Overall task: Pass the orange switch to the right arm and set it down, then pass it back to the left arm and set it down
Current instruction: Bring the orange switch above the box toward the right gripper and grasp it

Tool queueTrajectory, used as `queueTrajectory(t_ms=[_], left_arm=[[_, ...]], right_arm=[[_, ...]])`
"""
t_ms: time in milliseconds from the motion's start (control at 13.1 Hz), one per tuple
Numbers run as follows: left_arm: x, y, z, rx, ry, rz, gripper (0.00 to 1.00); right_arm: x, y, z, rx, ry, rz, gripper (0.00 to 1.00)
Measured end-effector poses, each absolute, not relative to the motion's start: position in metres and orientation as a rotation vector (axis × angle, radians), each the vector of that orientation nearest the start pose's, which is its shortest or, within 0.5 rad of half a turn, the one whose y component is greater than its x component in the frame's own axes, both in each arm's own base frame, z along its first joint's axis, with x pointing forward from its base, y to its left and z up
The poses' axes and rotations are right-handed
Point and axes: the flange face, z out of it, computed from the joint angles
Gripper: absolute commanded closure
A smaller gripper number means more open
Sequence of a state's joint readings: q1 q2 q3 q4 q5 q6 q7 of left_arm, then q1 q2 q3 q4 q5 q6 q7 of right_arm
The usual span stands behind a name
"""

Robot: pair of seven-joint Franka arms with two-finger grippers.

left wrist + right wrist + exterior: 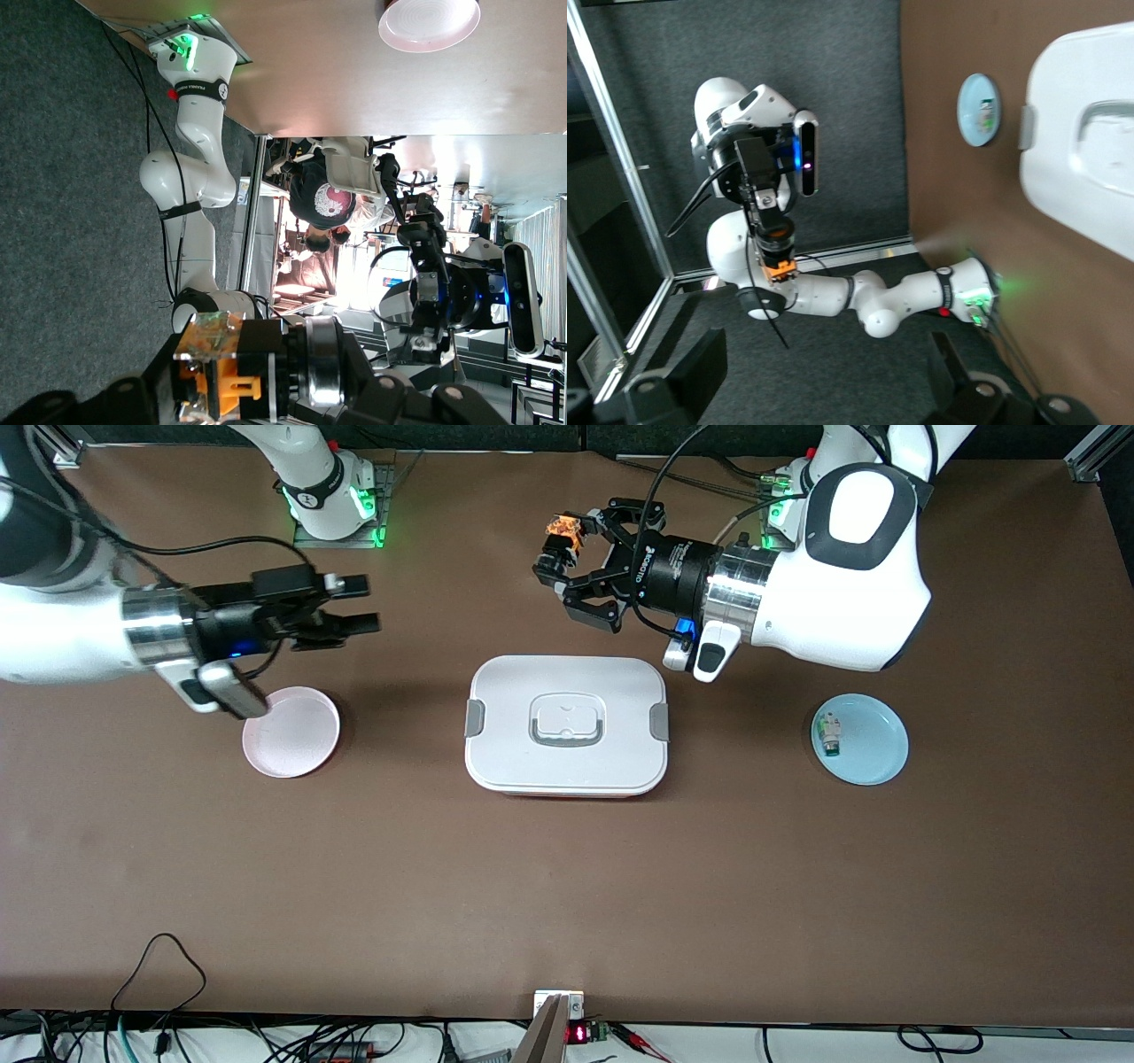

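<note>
Front view: left hand horizontal, clamped on orange switch; right hand level, fingers apart.

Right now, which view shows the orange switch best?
The left wrist view: the switch fills the foreground in the left gripper. The front view shows it small; the right wrist view shows it far off.

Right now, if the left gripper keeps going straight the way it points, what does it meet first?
Probably the right gripper, open and facing it. The left gripper, shut on the orange switch, points along the table above the box, not at it. Heights look roughly matched; depth uncertain.
</note>
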State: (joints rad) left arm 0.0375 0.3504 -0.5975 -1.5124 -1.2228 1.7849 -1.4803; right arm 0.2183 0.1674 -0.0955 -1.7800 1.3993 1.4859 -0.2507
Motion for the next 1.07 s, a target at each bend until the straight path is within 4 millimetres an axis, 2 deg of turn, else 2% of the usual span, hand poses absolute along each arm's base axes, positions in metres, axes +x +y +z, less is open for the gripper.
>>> queueTrajectory(t_ms=[305,762,1067], left_arm=[[0.552,-0.368,0.560,1.624,1.208,-1.440,0.95],[0.552,-0.367,0.560,1.623,1.210,-1.440,0.95],[0.552,-0.367,0.560,1.622,1.211,-1.440,0.95]], right_arm=[[0.558,0.242,0.513,-1.581,-0.050,0.315,0.00],[0.538,0.311,0.507,-1.502,0.007,0.333,0.00],[0.532,0.332,0.502,-1.473,0.027,0.352,0.00]])
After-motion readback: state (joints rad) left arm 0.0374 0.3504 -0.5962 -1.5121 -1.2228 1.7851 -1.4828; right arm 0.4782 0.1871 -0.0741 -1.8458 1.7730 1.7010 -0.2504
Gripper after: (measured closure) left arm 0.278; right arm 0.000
